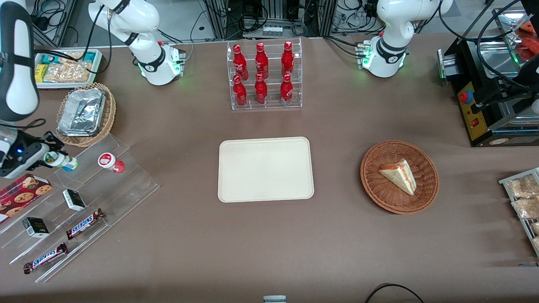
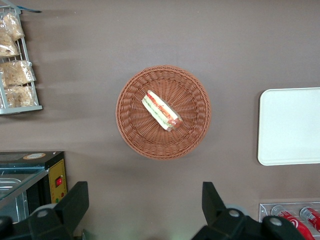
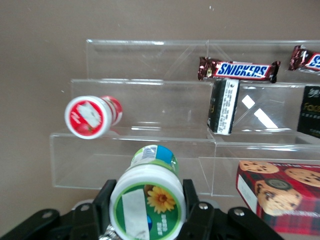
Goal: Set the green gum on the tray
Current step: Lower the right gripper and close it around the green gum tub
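Observation:
My right gripper [image 1: 54, 156] is at the working arm's end of the table, over the clear acrylic step shelf [image 1: 84, 198]. It is shut on the green gum [image 1: 61, 160], a small white bottle with a green-and-white lid and blue-green label, held lying sideways. In the right wrist view the gum's lid [image 3: 147, 205] sits between the two black fingers [image 3: 104, 202], the gripper [image 3: 148, 207] closed on the lid's sides. The beige tray [image 1: 265, 168] lies flat in the table's middle, well away from the gripper; its edge shows in the left wrist view [image 2: 290, 126].
A red-lidded gum bottle [image 1: 110, 162] lies on the shelf beside the held one. The shelf also holds Snickers bars [image 1: 84, 223], black boxes [image 1: 74, 199] and a cookie box [image 1: 22, 191]. A foil-filled wicker basket [image 1: 85, 113], a cola rack [image 1: 264, 75] and a sandwich basket [image 1: 399, 176] stand around.

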Robot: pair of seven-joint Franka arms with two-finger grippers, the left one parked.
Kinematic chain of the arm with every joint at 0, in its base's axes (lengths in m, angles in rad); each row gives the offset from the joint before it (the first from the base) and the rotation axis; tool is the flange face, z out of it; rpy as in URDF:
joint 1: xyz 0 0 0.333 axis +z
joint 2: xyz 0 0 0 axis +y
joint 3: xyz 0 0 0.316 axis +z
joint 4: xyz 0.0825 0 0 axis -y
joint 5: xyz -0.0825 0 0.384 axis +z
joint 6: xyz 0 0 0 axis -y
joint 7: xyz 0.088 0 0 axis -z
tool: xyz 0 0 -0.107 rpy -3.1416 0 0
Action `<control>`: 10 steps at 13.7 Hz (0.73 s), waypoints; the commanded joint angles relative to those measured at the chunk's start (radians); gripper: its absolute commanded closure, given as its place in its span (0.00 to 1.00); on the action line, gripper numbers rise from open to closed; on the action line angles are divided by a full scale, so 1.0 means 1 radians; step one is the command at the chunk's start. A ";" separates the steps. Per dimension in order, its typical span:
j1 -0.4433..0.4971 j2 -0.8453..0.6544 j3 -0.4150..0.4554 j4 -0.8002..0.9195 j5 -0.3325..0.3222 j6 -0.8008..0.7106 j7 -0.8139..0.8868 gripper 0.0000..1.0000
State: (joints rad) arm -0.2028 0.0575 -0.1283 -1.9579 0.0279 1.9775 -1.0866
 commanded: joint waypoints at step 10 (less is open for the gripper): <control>0.396 0.005 0.004 0.047 0.006 -0.089 0.647 1.00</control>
State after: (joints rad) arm 0.1107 0.0531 -0.1167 -1.9312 0.0291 1.9144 -0.5779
